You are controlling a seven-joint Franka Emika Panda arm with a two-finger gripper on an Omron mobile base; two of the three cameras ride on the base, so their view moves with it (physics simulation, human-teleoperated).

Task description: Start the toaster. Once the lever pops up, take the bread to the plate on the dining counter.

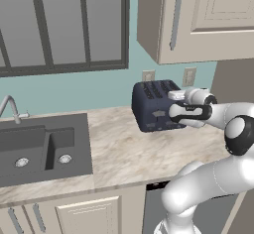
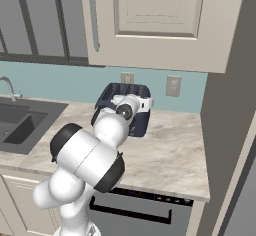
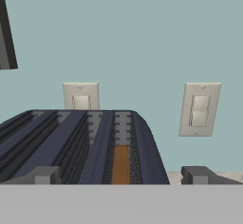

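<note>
Claw [image 3: 121, 176] is wide apart with the toaster [image 3: 76, 144] right ahead and the bread [image 3: 120, 165] down in its slot, so I'd come down squarely on the lever.

above toaster [image 1: 151, 106]: free | behind: wall | overhead: cabinet [image 1: 198, 17]

A dark sink [image 1: 42, 148] is set into the marble worktop [image 1: 134, 151] at nine o'clock, its faucet [image 1: 10, 108] behind. Two wall plates [image 3: 199, 108] sit on the teal wall at twelve o'clock, below beige cabinets [image 2: 150, 20].
</note>
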